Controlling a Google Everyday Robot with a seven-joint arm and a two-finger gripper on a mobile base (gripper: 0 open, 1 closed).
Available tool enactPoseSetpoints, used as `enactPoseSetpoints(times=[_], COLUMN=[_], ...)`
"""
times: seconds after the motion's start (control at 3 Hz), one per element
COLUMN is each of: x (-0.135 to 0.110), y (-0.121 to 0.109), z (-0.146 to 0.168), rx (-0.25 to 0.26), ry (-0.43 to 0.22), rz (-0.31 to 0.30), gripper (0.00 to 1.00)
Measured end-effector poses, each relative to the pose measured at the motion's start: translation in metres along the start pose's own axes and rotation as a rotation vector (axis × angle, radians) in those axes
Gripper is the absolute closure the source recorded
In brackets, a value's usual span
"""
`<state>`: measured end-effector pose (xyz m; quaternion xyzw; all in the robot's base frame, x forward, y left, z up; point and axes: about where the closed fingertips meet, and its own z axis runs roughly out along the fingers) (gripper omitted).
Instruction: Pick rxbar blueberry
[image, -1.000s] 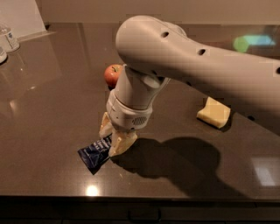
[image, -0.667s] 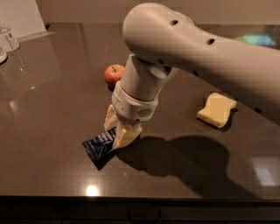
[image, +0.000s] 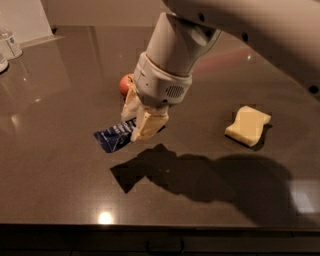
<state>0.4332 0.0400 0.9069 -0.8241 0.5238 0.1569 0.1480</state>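
Observation:
The rxbar blueberry (image: 114, 137) is a flat dark navy-blue wrapper with white lettering. It hangs tilted from my gripper (image: 140, 125), whose cream fingers (image: 148, 124) are shut on its right end. Its shadow lies apart from it on the table, below and to the right, so the bar is off the surface. The white arm comes down from the upper right and hides the bar's gripped end.
A red apple (image: 124, 84) sits just behind the gripper, partly hidden by the wrist. A pale yellow sponge block (image: 247, 125) lies to the right. Clear bottles (image: 10, 42) stand at the far left on the dark glossy table (image: 55, 170), whose front edge runs along the bottom.
The gripper has risen with the blue bar in it, lifting it off the table. The arm has moved up and closer to the camera.

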Motion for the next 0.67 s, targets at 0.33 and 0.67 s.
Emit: enactPoseSetpoints(times=[0.33,0.67], x=[-0.0224,-0.0227], y=[-0.0193,-0.0195], z=[-0.07,-0.07], rx=[0.087,0.088], ry=[-0.039,-0.039], rz=[-0.015,-0.016], gripper=[1.0,1.0])
